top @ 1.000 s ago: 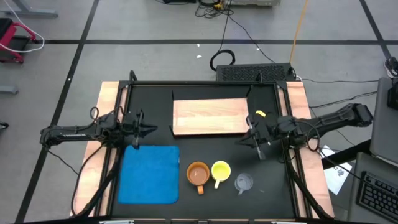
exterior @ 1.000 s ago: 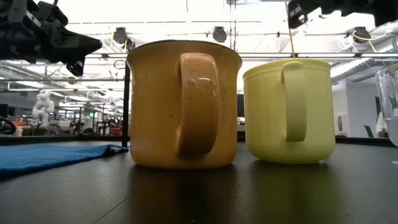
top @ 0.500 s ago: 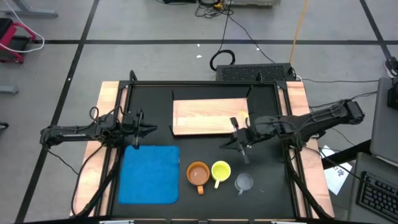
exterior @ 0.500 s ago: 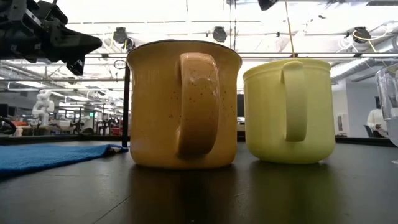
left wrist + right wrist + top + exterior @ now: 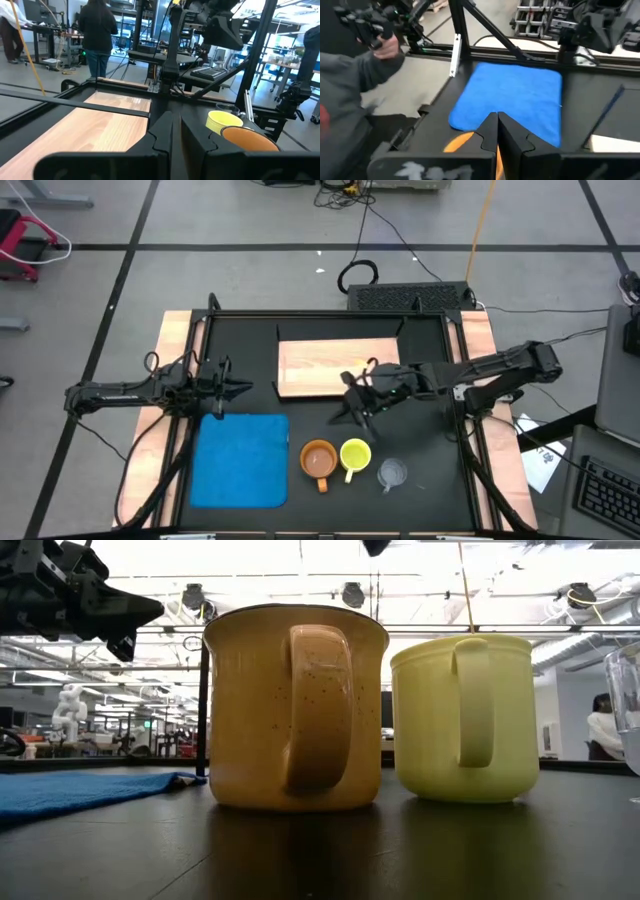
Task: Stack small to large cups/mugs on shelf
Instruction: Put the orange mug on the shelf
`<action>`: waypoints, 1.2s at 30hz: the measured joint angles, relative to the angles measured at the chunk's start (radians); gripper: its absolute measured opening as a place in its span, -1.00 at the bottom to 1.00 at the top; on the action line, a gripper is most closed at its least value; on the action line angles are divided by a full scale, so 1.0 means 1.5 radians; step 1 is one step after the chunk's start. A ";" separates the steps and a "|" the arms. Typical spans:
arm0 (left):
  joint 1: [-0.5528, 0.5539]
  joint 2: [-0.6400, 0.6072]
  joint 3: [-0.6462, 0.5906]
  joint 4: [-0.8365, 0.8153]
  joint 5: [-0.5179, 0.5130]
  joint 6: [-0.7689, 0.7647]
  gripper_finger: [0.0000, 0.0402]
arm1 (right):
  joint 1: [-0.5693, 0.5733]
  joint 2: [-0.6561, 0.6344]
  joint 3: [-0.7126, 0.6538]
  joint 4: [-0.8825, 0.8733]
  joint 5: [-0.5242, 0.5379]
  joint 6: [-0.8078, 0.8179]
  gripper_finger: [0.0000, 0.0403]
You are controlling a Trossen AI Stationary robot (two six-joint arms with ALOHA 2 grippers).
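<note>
The orange-brown mug (image 5: 318,460), the yellow mug (image 5: 355,453) and the clear glass cup (image 5: 392,472) stand upright in a row on the black table near its front edge, both handles toward the near edge. The wooden shelf (image 5: 338,367) lies flat at the far middle. My right gripper (image 5: 350,408) is shut and empty in the air, between the shelf's near edge and the mugs; its fingers (image 5: 496,131) show closed. My left gripper (image 5: 240,388) is shut and empty at the table's left, left of the shelf; it also shows in the low view (image 5: 80,600).
A blue mat (image 5: 243,460) lies flat at the front left, next to the orange-brown mug. A black frame (image 5: 330,314) runs round the table. A person's grey sleeve (image 5: 355,80) shows beyond the table in the right wrist view.
My right gripper has gone toward the table's left edge, from the right side of the table along the shelf's near edge to a place above and behind the mugs. It has stayed shut. The mugs and the glass cup have not moved.
</note>
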 joint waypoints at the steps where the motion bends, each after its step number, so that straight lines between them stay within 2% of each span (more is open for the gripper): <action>1: 0.000 0.000 0.000 0.000 0.000 0.000 -0.84 | -0.003 0.011 0.011 -0.001 -0.005 0.002 -1.00; 8: 0.000 0.000 0.000 0.000 0.000 0.001 -0.84 | -0.009 0.107 0.094 -0.093 -0.019 -0.012 -1.00; 15: 0.000 0.000 0.000 -0.001 0.000 0.005 -0.84 | -0.007 0.191 0.133 -0.170 -0.015 -0.084 -1.00; 24: 0.000 0.000 0.000 -0.017 0.000 0.005 -0.84 | -0.005 0.207 0.134 -0.194 -0.013 -0.122 -0.94; 28: 0.000 0.000 0.000 -0.028 0.000 0.005 -0.84 | 0.012 0.207 0.144 -0.213 0.023 -0.128 -0.74; 33: 0.000 0.000 0.000 -0.031 0.000 0.005 -0.84 | 0.024 0.218 0.169 -0.253 0.069 -0.120 -0.31; 36: 0.000 0.000 0.000 -0.031 -0.001 0.005 -0.84 | 0.025 0.218 0.173 -0.257 0.073 -0.107 -0.09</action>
